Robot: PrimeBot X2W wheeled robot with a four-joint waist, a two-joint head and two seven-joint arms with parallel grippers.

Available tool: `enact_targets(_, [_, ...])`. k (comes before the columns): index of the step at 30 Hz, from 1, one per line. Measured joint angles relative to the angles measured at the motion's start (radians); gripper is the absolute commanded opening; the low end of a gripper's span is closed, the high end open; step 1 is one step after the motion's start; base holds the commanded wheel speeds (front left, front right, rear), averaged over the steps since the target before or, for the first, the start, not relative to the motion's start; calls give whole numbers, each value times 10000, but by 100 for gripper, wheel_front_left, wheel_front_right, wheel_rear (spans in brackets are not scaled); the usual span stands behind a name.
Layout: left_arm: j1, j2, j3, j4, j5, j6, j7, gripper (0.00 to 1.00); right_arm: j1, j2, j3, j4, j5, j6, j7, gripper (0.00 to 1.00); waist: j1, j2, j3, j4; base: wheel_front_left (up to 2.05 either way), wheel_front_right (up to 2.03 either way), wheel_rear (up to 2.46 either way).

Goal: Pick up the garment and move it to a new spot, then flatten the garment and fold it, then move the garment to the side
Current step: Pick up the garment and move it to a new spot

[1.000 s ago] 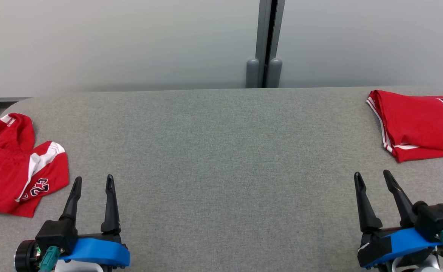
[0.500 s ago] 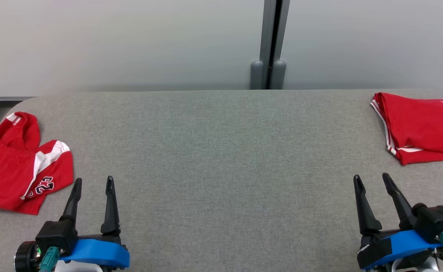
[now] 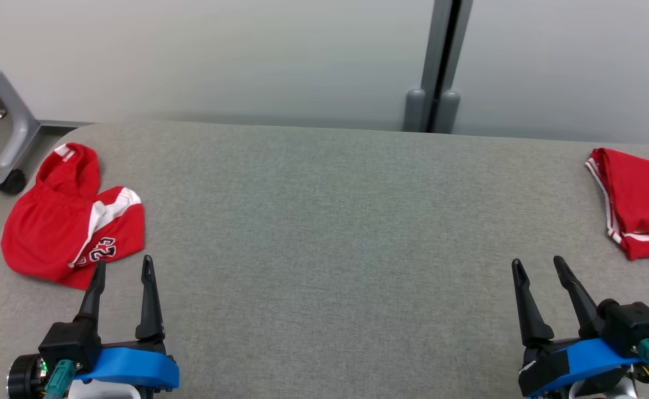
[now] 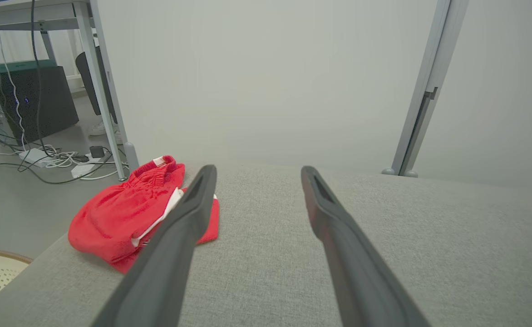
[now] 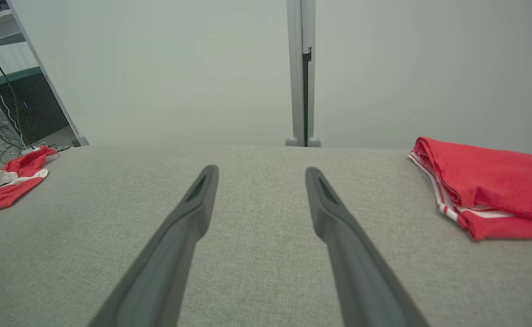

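A crumpled red garment (image 3: 53, 233) with white panels and a black-and-white number lies at the left end of the grey table (image 3: 324, 221); it also shows in the left wrist view (image 4: 120, 218) and the right wrist view (image 5: 2, 188). My left gripper (image 3: 124, 261) stands open just right of it, apart from the cloth, with nothing between its fingers (image 4: 258, 169). A second red garment (image 3: 643, 199), folded flat with white trim, rests at the table's right end (image 5: 488, 186). My right gripper (image 3: 536, 260) is open and empty in front of it and to its left (image 5: 260, 169).
A grey partition post (image 3: 439, 61) rises behind the table's far edge. Off the left end stand a desk leg on a castor (image 3: 9, 138), floor cables (image 4: 43, 159) and a dark computer case (image 4: 25, 104). The table's rounded left edge runs close to the crumpled garment.
The head camera has turned left, so the whole picture has shifted right and the folded garment sits partly past the right edge. Both grippers stay open and have moved a little left over the table.
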Motion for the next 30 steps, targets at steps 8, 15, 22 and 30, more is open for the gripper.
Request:
enact_targets(8, [-2,77,121,-209,-90,180,27,100,-49,2,96,-10,-15,0,21,100,0,1,178,656,0,0,0])
enact_targets(15, [-35,157,213,-360,-180,313,-6,100,-195,2,190,-33,-102,0,75,100,2,0,405,1512,0,0,0])
enact_targets(22, [-27,257,439,-447,-305,437,-58,100,-300,4,268,-92,-215,0,125,100,2,0,617,2269,0,0,0])
enact_targets(30, [147,320,694,-585,-468,617,-127,100,-368,6,295,-159,-351,0,221,100,1,0,800,2977,0,0,0])
